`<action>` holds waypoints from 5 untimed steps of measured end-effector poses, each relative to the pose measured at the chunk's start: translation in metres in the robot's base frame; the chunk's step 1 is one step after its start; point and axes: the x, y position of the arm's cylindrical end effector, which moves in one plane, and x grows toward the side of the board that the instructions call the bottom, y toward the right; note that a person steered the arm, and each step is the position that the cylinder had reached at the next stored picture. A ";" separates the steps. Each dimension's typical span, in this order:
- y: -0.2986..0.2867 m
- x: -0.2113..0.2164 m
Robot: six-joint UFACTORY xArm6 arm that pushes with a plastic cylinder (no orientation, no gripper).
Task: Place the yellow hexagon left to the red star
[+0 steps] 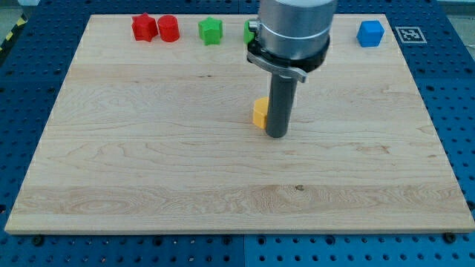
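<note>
The yellow hexagon (260,112) sits near the middle of the wooden board, partly hidden behind my rod. My tip (277,135) rests on the board, touching or almost touching the hexagon's right side. The red star (144,27) lies at the view's top left, with a red cylinder-like block (169,28) just to its right. The star is far up and to the left of the hexagon and my tip.
A green block (211,31) lies at the view's top centre-left. Another green block (251,30) is mostly hidden behind the arm. A blue block (370,33) lies at the top right. The wooden board (148,185) sits on a blue perforated table.
</note>
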 end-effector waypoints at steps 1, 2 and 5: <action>-0.010 -0.019; -0.016 -0.047; -0.025 -0.114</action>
